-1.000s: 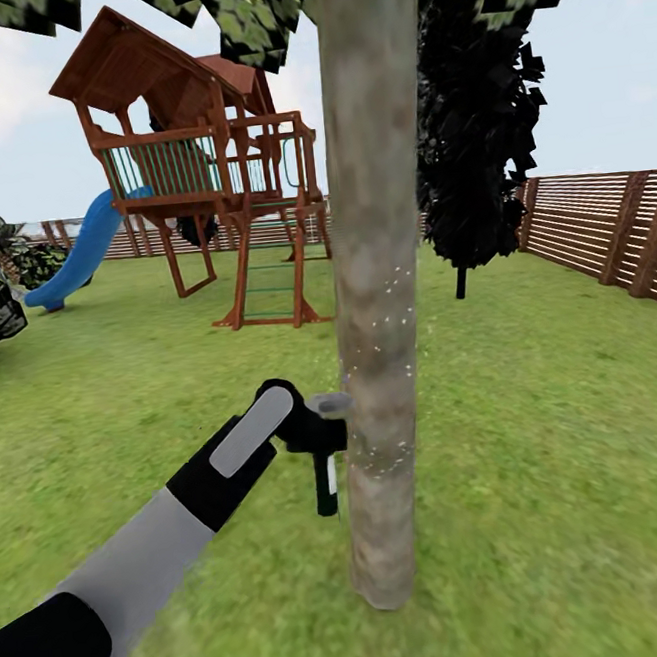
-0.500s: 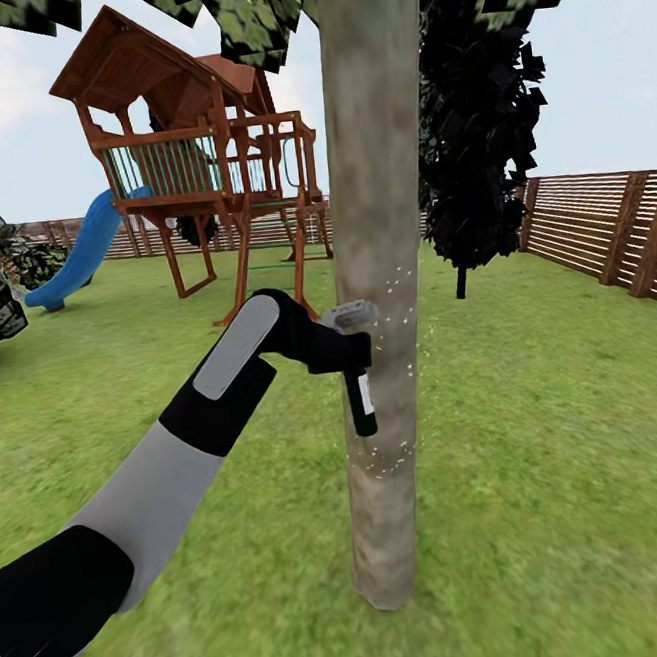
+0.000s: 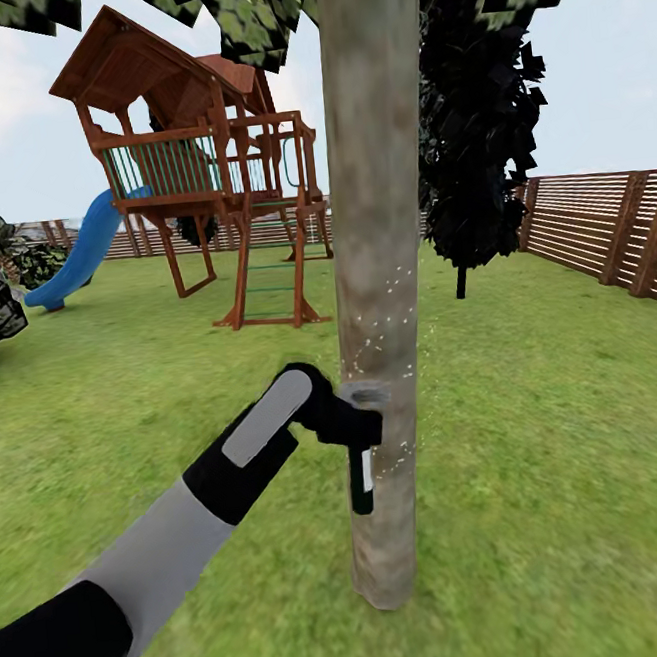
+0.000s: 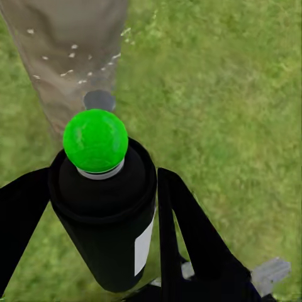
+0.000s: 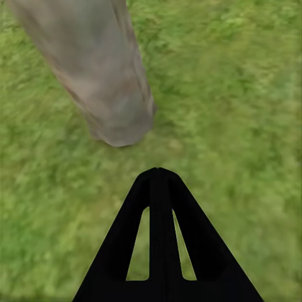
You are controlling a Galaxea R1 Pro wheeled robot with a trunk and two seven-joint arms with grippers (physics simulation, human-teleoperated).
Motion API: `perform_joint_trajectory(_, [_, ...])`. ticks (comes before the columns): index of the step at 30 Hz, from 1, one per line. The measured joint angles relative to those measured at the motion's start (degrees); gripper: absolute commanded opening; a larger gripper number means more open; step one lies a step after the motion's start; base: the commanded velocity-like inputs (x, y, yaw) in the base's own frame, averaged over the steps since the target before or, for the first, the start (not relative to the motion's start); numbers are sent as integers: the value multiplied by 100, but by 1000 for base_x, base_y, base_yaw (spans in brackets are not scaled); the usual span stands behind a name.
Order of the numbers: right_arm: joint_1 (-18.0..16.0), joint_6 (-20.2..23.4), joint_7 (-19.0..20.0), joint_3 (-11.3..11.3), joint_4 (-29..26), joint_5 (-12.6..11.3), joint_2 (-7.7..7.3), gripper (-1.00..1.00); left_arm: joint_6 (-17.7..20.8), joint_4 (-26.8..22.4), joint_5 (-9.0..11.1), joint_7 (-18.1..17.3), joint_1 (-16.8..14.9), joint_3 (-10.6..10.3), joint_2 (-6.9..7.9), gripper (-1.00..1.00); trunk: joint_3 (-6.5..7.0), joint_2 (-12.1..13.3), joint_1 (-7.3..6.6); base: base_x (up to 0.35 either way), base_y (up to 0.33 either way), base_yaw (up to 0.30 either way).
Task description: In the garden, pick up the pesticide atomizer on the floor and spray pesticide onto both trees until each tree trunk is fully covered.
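Nearest the camera, left arm reaches forward from low left. Left gripper point(image 3: 351, 437) clamped on the pesticide atomizer point(image 3: 361, 456), fingers either side of its dark body point(image 4: 104, 233). Atomizer hangs upright, long axis vertical: green cap on top, facing the wrist camera, dark stem with white label below. Cap sits just against the tree trunk point(image 3: 373, 264), on its left face, low on the column.

Right gripper point(image 5: 158, 173): fingers pressed together, holding nothing, pointed at the trunk base point(image 5: 119, 129) and grass.

Pesticide point(image 3: 390, 292) shows as sparse white specks above and beside the sprayer cap; bark higher up and near the ground looks bare. Judgement: coverage partial, 1 trunk in progress, sweep along the vertical axis needed.

Beyond: lawn point(image 3: 539, 429), wooden playset point(image 3: 203, 170) with blue slide point(image 3: 80, 252), dark conifer point(image 3: 474, 114), slat fence point(image 3: 610, 226).
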Motion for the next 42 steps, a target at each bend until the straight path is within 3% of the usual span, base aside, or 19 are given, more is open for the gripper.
perform_joint_trajectory(3, [0,-3,0,-1,-2,0,0,-100,6,-1,-496,-32,395,-55,6,-100,0,-1,0,0,0,0])
perform_joint_trajectory(5, [0,-3,0,0,-1,0,0,-100,6,0,-644,-41,537,-62,12,-100,1,-1,0,0,0,0])
perform_joint_trajectory(13, [0,-4,0,-1,-1,0,0,-100,-6,-184,-720,-48,948,-64,164,-100,1,-2,-1,0,0,0])
perform_joint_trajectory(16, [0,-4,0,2,0,0,0,-100,-5,-539,-721,-47,975,-46,167,-100,1,-2,-1,0,0,0])
perform_joint_trajectory(24, [0,-4,0,1,-2,0,0,-100,3,-673,-730,-35,981,-3,166,-100,1,-1,0,0,0,0])
perform_joint_trajectory(25, [0,-4,0,0,-3,0,0,-100,5,-694,-748,-35,984,-4,218,-100,1,-1,0,0,0,0])
perform_joint_trajectory(27, [0,-4,0,-3,-4,0,-2,-100,16,-813,-782,-54,991,-14,585,-100,1,-1,0,0,0,0])
perform_joint_trajectory(28, [0,-4,0,-4,-3,0,-4,-100,16,-903,-781,-122,1028,-23,837,-100,1,-1,-1,0,0,0])
perform_joint_trajectory(31, [0,-4,0,-5,-6,0,-8,-100,20,-1022,-743,-521,1435,2,1326,-100,0,-1,0,0,0,0])
perform_joint_trajectory(36, [-1,1,0,-5,-8,1,-11,-100,21,-1080,-749,-1104,1758,14,1925,-100,1,-1,0,0,0,0])
perform_joint_trajectory(42, [-3,5,0,-5,-9,8,-18,-100,-128,-1111,-863,-2354,2141,43,2921,-100,1,-1,-1,0,0,0])
